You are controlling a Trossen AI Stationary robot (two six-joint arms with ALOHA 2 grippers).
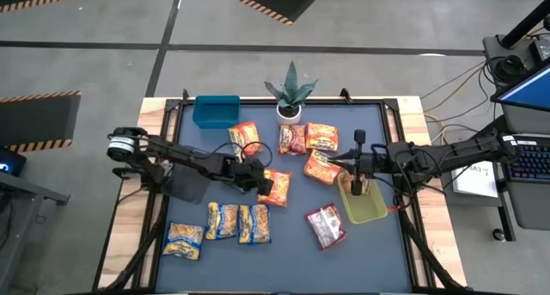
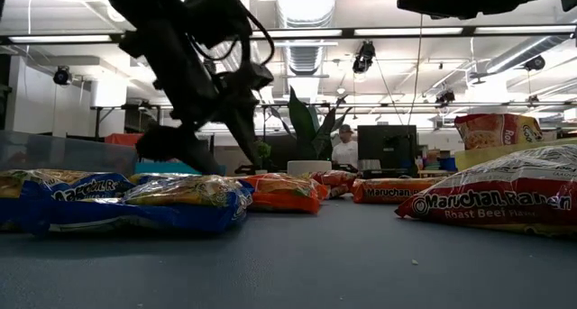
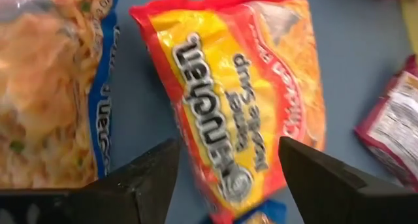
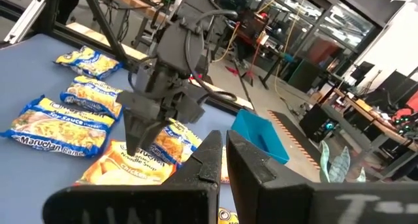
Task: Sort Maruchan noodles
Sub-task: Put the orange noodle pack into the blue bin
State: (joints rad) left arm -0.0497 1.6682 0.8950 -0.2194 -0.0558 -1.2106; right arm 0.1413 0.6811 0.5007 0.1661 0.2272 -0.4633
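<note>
Left gripper (image 1: 277,188) — hovering over the desk (image 1: 284,252) centre, jaws spread and straddling one orange packet (image 3: 245,93). In the left wrist view that packet is lying directly ahead between the two fingers (image 3: 140,178), its long axis running away from the jaws and slightly skewed, so a descent looks set to close across the narrow width.

Right gripper (image 1: 356,185) — sitting above the yellow-green bin (image 1: 371,211) on the desk's right side, jaws pressed together, nothing visible between them. The left arm is plainly the nearer one to the central packet.

Count, from the high view:
- orange-red packets — five, clustered mid-desk toward the far edge, one under the left gripper
- yellow-and-blue packets (image 1: 222,219) — three at front left
- red-and-white packet (image 1: 326,225) — one, beside the yellow-green bin
- blue bin (image 1: 216,111) — one, far left
- potted plant (image 1: 290,93) — one
</note>
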